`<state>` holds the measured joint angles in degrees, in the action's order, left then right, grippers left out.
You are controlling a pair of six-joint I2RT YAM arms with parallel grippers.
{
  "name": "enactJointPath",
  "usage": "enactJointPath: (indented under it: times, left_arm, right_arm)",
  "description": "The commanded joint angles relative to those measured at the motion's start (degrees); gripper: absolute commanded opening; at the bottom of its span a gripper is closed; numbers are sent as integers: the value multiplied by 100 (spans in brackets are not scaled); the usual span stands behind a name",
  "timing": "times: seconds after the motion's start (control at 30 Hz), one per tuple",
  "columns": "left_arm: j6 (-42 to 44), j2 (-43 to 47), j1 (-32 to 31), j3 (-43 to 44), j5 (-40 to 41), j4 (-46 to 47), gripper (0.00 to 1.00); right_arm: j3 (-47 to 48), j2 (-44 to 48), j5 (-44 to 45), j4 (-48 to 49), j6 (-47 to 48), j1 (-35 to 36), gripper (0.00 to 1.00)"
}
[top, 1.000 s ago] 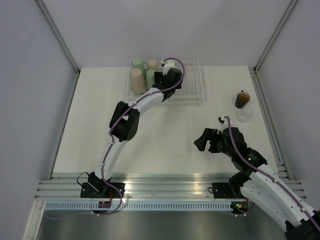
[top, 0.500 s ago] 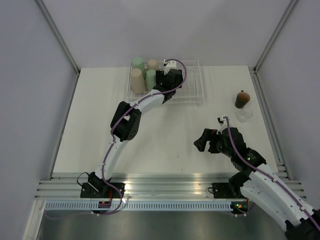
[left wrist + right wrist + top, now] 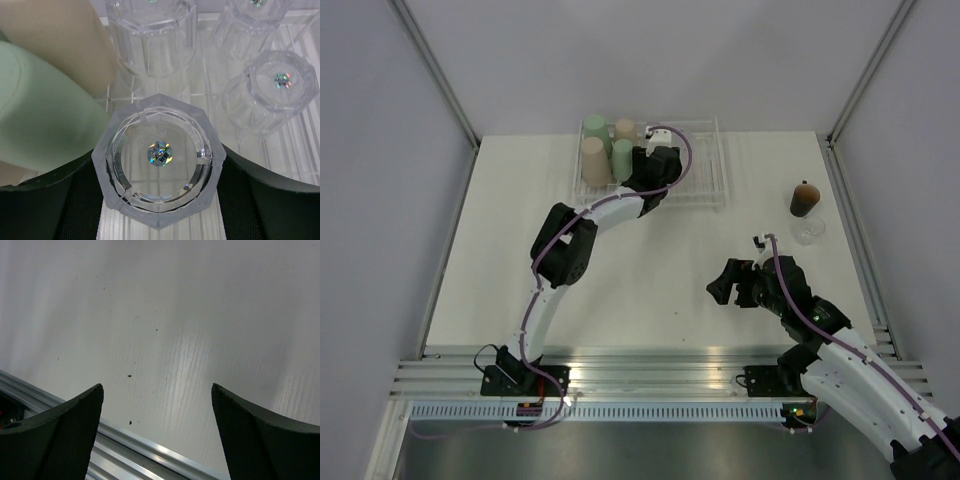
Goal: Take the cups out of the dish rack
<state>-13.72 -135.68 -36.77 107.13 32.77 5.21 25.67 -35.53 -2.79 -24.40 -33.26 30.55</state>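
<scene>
Clear plastic dish rack [image 3: 705,170] sits upper middle, tumblers [image 3: 595,160] at its left. One clear cup [image 3: 159,150] stands between the fingers of the left gripper [image 3: 159,175], ready for lifting; squeezed or not, I cannot tell. Right gripper [image 3: 156,390], lower right, hangs wide apart.

Two arms, same build. My left arm [image 3: 548,288] and right arm [image 3: 860,365]: smooth white shell links with chunky black joint housings between them. A thin purple cable [image 3: 683,148] runs along the outside of each, looping loose near the wrist, with a small white plug [image 3: 661,130] on top there. My left tool [image 3: 642,163] and right tool [image 3: 723,284] are all black and blocky. In the wrist views, fingers [image 3: 55,435] are matte black, broad and tapering, with a fine mesh texture. Black bases [image 3: 515,375], wires bunched beside them. Tiny green light [image 3: 817,318] on my right forearm.
</scene>
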Motion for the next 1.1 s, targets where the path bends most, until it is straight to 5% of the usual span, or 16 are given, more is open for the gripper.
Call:
enactJointPath:
  times: [0.0,0.43,0.67,1.07]
  left_arm:
    - [211,664,-119,-420,132,208,2]
    - [256,2027,-146,-1555,-245,1324,2]
    - [-815,2914,-137,-1783,-860,624,2]
    - [-3848,6517,451,-5411,-4884,910,2]
  right_arm:
    - [-27,72,-3,111,-6,22,92]
    - [43,55,24,103,30,30,92]
    - [192,222,400,-82,30,30,93]
    - [237,-393,-160,954,56,74,93]
